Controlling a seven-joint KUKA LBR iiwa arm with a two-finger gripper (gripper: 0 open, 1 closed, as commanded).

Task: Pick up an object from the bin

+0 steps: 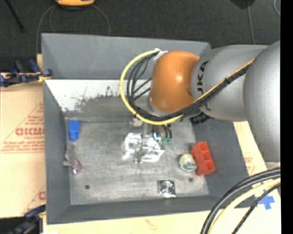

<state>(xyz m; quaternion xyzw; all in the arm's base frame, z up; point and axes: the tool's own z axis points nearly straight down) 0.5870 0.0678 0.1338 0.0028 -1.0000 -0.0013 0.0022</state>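
Closest to the lens is my orange wrist cover (173,82). The grey arm (244,82) runs in from view-right, and a loop of yellow and black cables (132,89) hangs round the cover.

Below that, my gripper (142,148) is down at the middle of the bin (56,145), low over the floor. From here it reads as a silvery-white cluster. Jaw state: can't tell from this angle, wide or narrow, and can't tell if anything sits between them.

Nearest loose thing is 1 small green piece (166,140), just beside the gripper on its view-right. Can't tell if they touch.

Next out, view-right:
- 1 round pale ball (187,163) with yellow-green marks, on the floor.
- 1 red block (203,157), right against the ball and lying skewed near the right wall.

Toward the near wall is 1 small silver-and-black piece (166,188), apart from the rest.

Far view-left:
- 1 blue block (73,129) near the left wall.
- 1 small purplish clear piece (74,164), closer to the near wall than the blue block.

Both are well apart from the gripper.
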